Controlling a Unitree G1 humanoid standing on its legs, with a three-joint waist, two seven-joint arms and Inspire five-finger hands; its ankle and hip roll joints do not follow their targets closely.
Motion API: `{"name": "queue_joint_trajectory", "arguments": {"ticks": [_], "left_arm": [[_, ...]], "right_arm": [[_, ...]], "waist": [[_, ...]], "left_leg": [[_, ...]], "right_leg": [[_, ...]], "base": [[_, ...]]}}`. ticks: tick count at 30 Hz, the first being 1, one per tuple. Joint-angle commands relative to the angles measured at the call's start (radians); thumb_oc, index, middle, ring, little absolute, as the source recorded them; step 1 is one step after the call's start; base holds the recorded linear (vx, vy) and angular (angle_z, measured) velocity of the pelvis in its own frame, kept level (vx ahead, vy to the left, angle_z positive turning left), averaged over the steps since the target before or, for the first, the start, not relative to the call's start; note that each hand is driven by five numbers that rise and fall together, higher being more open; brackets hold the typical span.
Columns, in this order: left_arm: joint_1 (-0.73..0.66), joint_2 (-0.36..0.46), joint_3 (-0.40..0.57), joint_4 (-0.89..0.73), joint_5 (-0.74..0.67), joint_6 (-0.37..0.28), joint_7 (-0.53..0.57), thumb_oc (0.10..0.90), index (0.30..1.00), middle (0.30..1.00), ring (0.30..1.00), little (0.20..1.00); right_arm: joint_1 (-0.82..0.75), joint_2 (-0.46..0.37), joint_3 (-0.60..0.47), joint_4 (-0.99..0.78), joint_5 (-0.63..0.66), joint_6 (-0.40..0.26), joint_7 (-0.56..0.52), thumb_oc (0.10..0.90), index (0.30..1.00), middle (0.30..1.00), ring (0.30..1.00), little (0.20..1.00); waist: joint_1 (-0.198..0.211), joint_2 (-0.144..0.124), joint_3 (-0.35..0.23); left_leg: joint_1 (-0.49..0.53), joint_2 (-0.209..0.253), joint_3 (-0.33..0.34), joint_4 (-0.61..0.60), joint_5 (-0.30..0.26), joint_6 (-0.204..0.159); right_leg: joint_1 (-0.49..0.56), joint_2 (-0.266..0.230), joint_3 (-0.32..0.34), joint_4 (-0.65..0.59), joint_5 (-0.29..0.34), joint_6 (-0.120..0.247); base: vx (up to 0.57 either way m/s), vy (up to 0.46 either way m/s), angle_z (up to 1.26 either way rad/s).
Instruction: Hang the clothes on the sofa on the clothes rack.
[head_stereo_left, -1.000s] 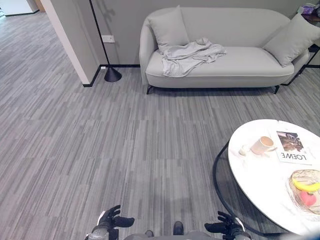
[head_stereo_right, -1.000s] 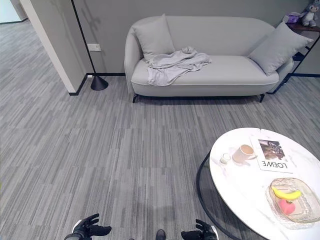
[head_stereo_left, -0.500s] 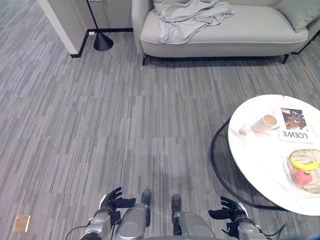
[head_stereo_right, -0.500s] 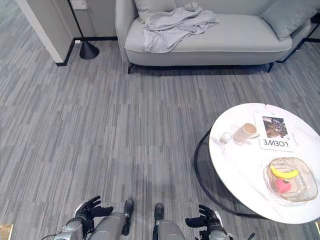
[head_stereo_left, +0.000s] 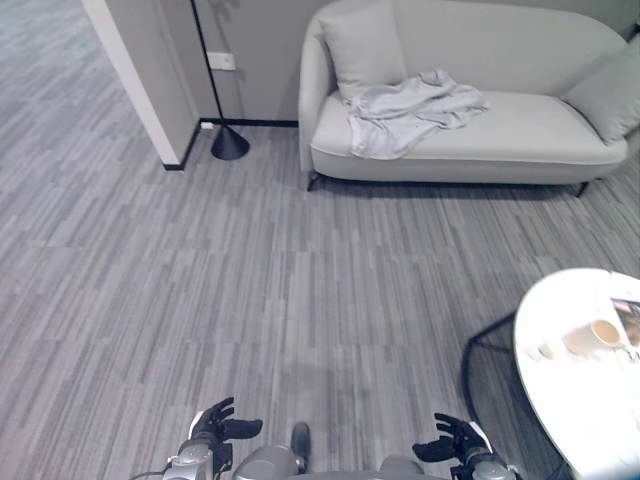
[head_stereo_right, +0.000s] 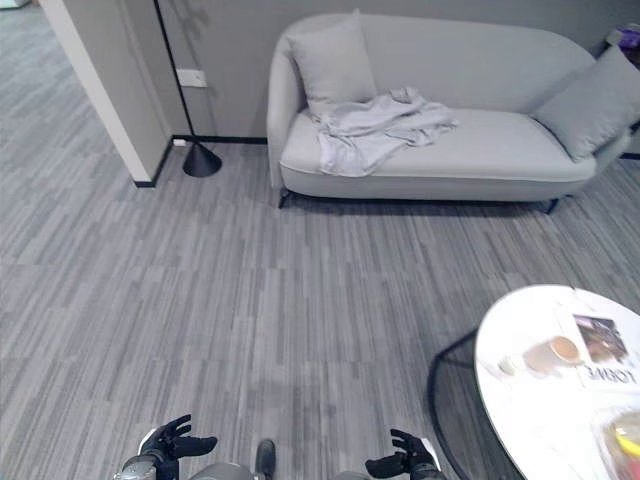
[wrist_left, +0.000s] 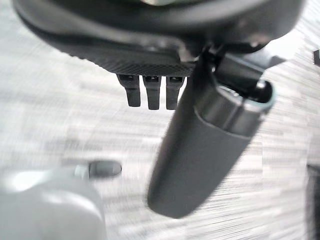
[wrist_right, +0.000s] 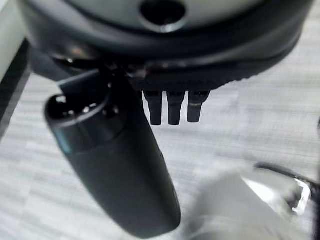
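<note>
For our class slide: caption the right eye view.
Grey garment lies crumpled on the sofa; both hands open, empty.

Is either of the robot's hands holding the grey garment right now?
No, the grey garment lies crumpled on the sofa, far from both hands.

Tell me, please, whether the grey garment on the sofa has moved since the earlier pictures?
No. The grey garment lies crumpled on the sofa seat beside the left cushion, just as before; the whole view shifted, so the camera moved.
</note>
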Motion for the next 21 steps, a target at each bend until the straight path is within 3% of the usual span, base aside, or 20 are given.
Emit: {"name": "queue_joint_trajectory", "arguments": {"ticks": [1, 4, 5, 6, 10, 11, 12, 13, 14, 15, 17, 18, 21], "left_arm": [[-0.025, 0.046, 0.037, -0.055, 0.04, -0.039, 0.005, 0.8, 0.9, 0.9, 0.9, 0.9], [-0.025, 0.047, 0.032, -0.053, 0.061, -0.041, 0.001, 0.8, 0.9, 0.9, 0.9, 0.9], [-0.025, 0.047, 0.032, -0.053, 0.061, -0.041, 0.001, 0.8, 0.9, 0.9, 0.9, 0.9], [-0.022, 0.044, 0.035, -0.05, 0.099, -0.04, 0.0, 0.8, 0.9, 0.9, 0.9, 0.9], [-0.02, 0.039, 0.037, -0.05, 0.131, -0.048, -0.004, 0.8, 0.9, 0.9, 0.9, 0.9], [-0.01, 0.039, 0.03, -0.053, 0.146, -0.053, 0.002, 0.8, 0.9, 0.9, 0.9, 0.9], [-0.01, 0.039, 0.03, -0.054, 0.146, -0.053, 0.003, 0.8, 0.9, 0.9, 0.9, 0.9], [-0.007, 0.033, 0.013, -0.049, 0.171, -0.05, 0.004, 0.8, 0.9, 0.9, 0.9, 0.9], [-0.007, 0.033, 0.014, -0.049, 0.171, -0.05, 0.004, 0.8, 0.9, 0.9, 0.9, 0.9], [0.001, 0.035, 0.004, -0.059, 0.173, -0.05, 0.004, 0.8, 0.9, 0.9, 0.9, 0.9], [0.014, 0.042, 0.003, -0.089, 0.156, -0.04, -0.013, 0.8, 0.9, 0.9, 0.9, 0.9], [0.02, 0.043, 0.007, -0.089, 0.147, -0.039, -0.009, 0.8, 0.9, 0.9, 0.9, 0.9], [0.02, 0.043, 0.007, -0.089, 0.147, -0.039, -0.009, 0.8, 0.9, 0.9, 0.9, 0.9]], "right_arm": [[-0.06, -0.061, -0.036, -0.062, -0.001, -0.028, -0.021, 0.8, 0.9, 0.9, 0.9, 0.9], [-0.066, -0.073, -0.037, -0.07, -0.001, -0.027, -0.025, 0.8, 0.9, 0.9, 0.9, 0.9], [-0.066, -0.074, -0.037, -0.069, -0.001, -0.027, -0.025, 0.8, 0.9, 0.9, 0.9, 0.9], [-0.051, -0.076, -0.041, -0.075, -0.007, -0.025, -0.028, 0.8, 0.9, 0.9, 0.9, 0.9], [-0.032, -0.087, -0.047, -0.067, -0.02, -0.025, -0.031, 0.8, 0.9, 0.9, 0.9, 0.9], [-0.021, -0.099, -0.047, -0.054, -0.024, -0.029, -0.029, 0.8, 0.9, 0.9, 0.9, 0.9], [-0.021, -0.099, -0.047, -0.054, -0.024, -0.029, -0.029, 0.8, 0.9, 0.9, 0.9, 0.9], [-0.019, -0.115, -0.044, -0.013, -0.034, -0.031, -0.026, 0.8, 0.9, 0.9, 0.9, 0.9], [-0.019, -0.114, -0.043, -0.013, -0.034, -0.031, -0.026, 0.8, 0.9, 0.9, 0.9, 0.9], [-0.013, -0.131, -0.047, -0.013, -0.027, -0.033, -0.026, 0.8, 0.9, 0.9, 0.9, 0.9], [-0.005, -0.144, -0.058, -0.03, -0.014, -0.027, -0.021, 0.8, 0.9, 0.9, 0.9, 0.9], [-0.011, -0.149, -0.056, -0.025, -0.009, -0.025, -0.023, 0.8, 0.9, 0.9, 0.9, 0.9], [-0.011, -0.149, -0.056, -0.025, -0.009, -0.025, -0.023, 0.8, 0.9, 0.9, 0.9, 0.9]], "waist": [[-0.022, 0.005, 0.063], [-0.068, -0.002, 0.082], [-0.068, 0.001, 0.086], [-0.093, -0.014, 0.083], [-0.121, -0.027, 0.078], [-0.121, -0.023, 0.064], [-0.121, -0.022, 0.065], [-0.124, 0.002, 0.054], [-0.126, -0.001, 0.051], [-0.118, 0.013, 0.061], [-0.095, -0.005, 0.081], [-0.08, -0.021, 0.089], [-0.08, -0.02, 0.089]], "left_leg": [[0.014, 0.038, -0.013, -0.033, -0.059, -0.051], [0.111, 0.032, -0.019, -0.033, -0.132, -0.077], [0.115, 0.036, -0.02, -0.033, -0.134, -0.078], [0.168, 0.028, -0.041, -0.033, -0.178, -0.097], [0.244, 0.034, -0.087, -0.033, -0.236, -0.119], [0.271, 0.057, -0.113, -0.033, -0.239, -0.129], [0.273, 0.058, -0.113, -0.033, -0.24, -0.129], [0.272, 0.116, -0.115, 0.059, -0.159, -0.158], [0.266, 0.112, -0.117, 0.06, -0.157, -0.157], [0.19, 0.139, -0.106, 0.299, -0.018, -0.181], [0.05, 0.157, -0.092, 0.606, 0.096, -0.185], [0.0, 0.155, -0.072, 0.692, 0.098, -0.173], [0.0, 0.156, -0.072, 0.692, 0.098, -0.173]], "right_leg": [[0.034, 0.061, -0.099, -0.236, 0.265, -0.019], [-0.031, 0.156, -0.159, -0.58, 0.271, 0.031], [-0.022, 0.16, -0.161, -0.588, 0.274, 0.03], [-0.048, 0.224, -0.141, -0.771, 0.306, 0.064], [-0.107, 0.269, -0.12, -0.902, 0.357, 0.095], [-0.071, 0.274, -0.114, -0.895, 0.377, 0.072], [-0.068, 0.276, -0.115, -0.895, 0.377, 0.072], [-0.042, 0.294, -0.099, -0.851, 0.364, 0.049], [-0.046, 0.29, -0.099, -0.85, 0.365, 0.049], [0.011, 0.309, -0.077, -0.827, 0.321, 0.01], [0.081, 0.315, -0.061, -0.822, 0.268, -0.036], [0.117, 0.322, -0.047, -0.833, 0.246, -0.052], [0.117, 0.322, -0.047, -0.833, 0.246, -0.052]], "base": [[0.58, -0.032, 0.17], [0.49, -0.123, -0.13], [0.63, -0.203, -0.15], [0.42, -0.131, 0.09], [0.67, -0.251, 0.42], [0.61, -0.277, 0.21], [0.9, -0.447, 0.5], [0.49, -0.258, 0.51], [0.87, -0.501, 0.66], [0.56, -0.394, 0.35], [0.58, -0.477, 0.08], [0.28, -0.273, -0.29], [0.1, -0.086, -0.29]]}}
